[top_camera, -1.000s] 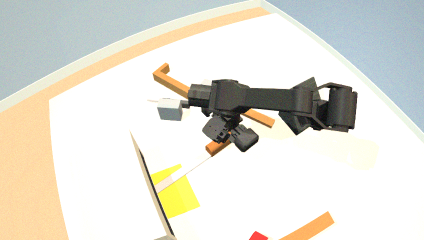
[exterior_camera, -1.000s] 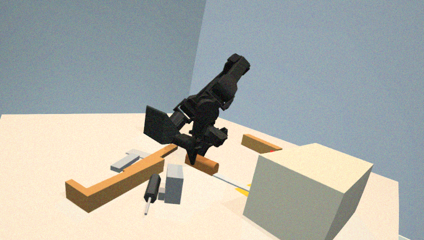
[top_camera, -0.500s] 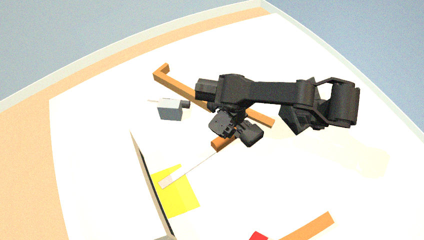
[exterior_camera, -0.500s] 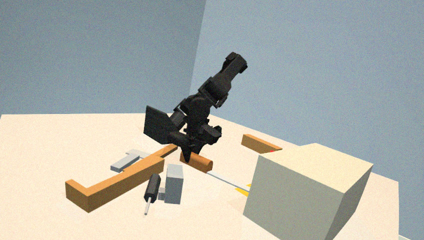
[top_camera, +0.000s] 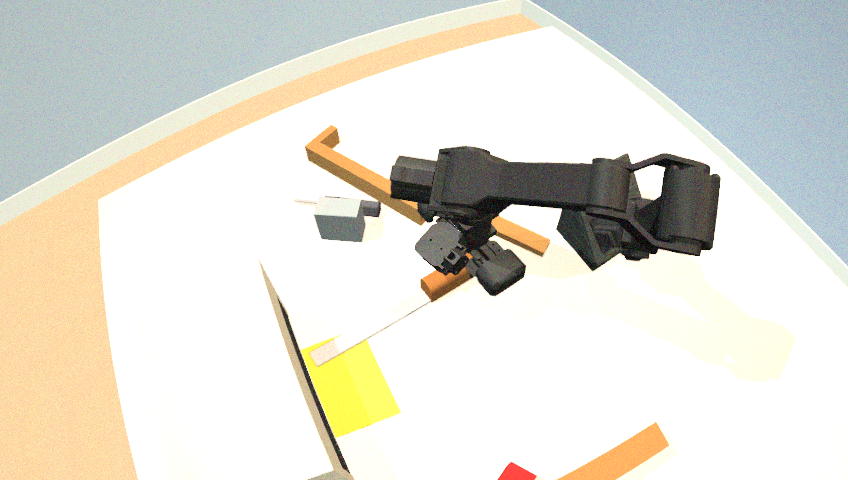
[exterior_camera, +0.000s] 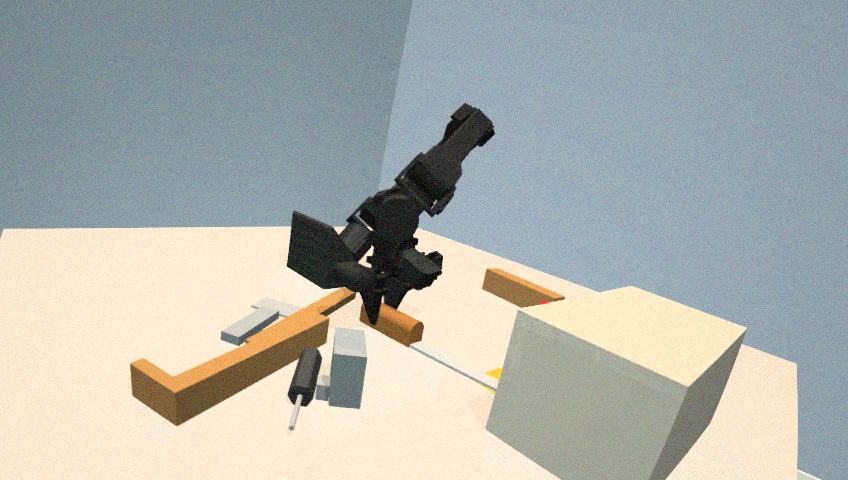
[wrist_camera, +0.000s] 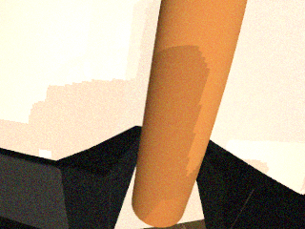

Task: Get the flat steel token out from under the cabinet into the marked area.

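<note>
the claw point(exterior_camera: 373, 309) is clamped on the round orange handle point(top_camera: 441, 283) of a long stick near the middle of the bench point(top_camera: 595, 368). the stick's thin pale blade point(top_camera: 386, 325) lies flat and reaches to the yellow patch point(top_camera: 357, 392) in front of the cabinet point(exterior_camera: 618, 368). the small pale flat piece point(top_camera: 324, 353) on the yellow patch is the blade's tip; no token is seen there.

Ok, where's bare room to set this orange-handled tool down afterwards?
Best free patch: the wide stretch bordered by the yellow marked area, the orange-handled tool in the gripper, and the straight orange bar near the table's edge. It is crowded behind the gripper, where the L-shaped orange bar and the grey block lie close together.
</note>
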`<state>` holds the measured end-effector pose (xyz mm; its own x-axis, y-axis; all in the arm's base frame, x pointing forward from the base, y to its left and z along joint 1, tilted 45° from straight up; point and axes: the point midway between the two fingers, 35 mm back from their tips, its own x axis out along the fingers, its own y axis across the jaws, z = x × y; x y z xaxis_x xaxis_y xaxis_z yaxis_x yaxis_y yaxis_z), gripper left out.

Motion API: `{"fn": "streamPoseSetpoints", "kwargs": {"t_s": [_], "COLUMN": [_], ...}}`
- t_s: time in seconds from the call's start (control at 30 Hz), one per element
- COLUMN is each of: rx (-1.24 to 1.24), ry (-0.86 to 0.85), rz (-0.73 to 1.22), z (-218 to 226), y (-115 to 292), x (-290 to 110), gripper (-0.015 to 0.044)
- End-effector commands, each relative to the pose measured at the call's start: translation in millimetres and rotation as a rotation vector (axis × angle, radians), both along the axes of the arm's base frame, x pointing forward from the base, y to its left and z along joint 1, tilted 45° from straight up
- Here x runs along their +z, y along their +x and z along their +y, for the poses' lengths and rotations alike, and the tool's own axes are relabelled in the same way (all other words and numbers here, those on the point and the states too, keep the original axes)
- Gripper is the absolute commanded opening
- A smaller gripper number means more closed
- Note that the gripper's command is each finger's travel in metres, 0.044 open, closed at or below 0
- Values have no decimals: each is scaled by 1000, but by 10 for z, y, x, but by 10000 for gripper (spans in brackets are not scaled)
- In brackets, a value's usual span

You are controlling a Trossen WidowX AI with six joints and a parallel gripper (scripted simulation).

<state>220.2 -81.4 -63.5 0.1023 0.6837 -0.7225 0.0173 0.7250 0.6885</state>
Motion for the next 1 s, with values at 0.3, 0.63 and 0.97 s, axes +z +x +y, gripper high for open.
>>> {"fn": "streamPoseSetpoints", "kwargs": {"t_s": [0.3,0.63,0.97], "rx": [-76,-134,-193], "ry": [10,19,27], "rz": [72,128,183], "z": [-8,-11,-14], "y": [-9,-13,-16], "x": [5,7,8], "gripper": [0,0,0]}}
